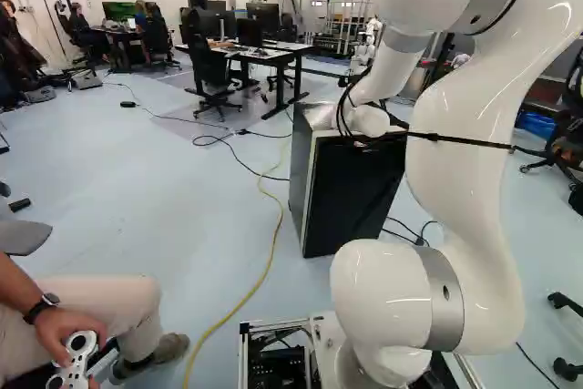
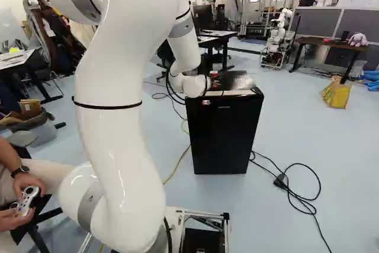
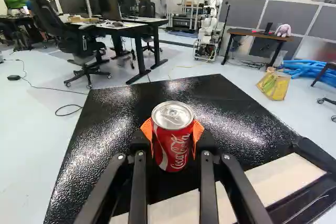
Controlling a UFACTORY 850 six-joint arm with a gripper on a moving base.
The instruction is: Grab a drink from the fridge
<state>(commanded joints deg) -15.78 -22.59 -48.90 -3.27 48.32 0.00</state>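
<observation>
The gripper clasped the soda can from both sides, upright at the top of the fridge. A slow, level lift, squeezing firmly without denting, seemed best.

a black office chair is standing beside a desk; grey partitions are rising beyond the pale floor.
</observation>
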